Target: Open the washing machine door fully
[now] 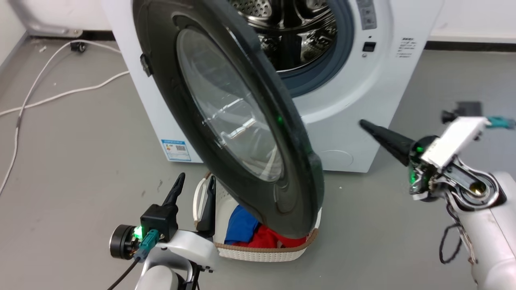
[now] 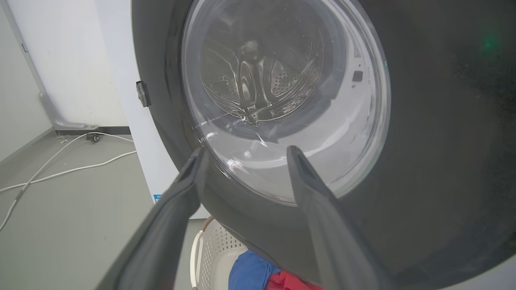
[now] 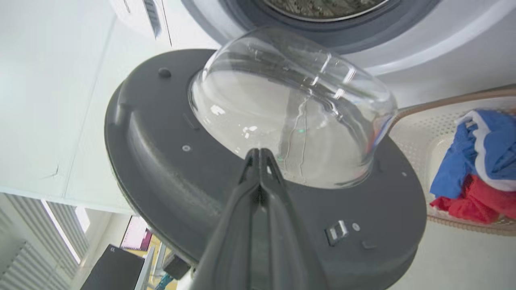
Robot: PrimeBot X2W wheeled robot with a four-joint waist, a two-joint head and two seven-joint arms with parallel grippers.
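Since the washing machine door hangs half-open off the washing machine, the left gripper hovers spread before it, likely to push, the right gripper pinched shut, empty, near that machine's front.

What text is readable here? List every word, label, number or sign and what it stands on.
Blue label sticker, low on the washing machine front: too small to read.
Small printed block, front's upper right: blurred.
Grey strip label, top of the front: unreadable.
Nothing can be quoted.
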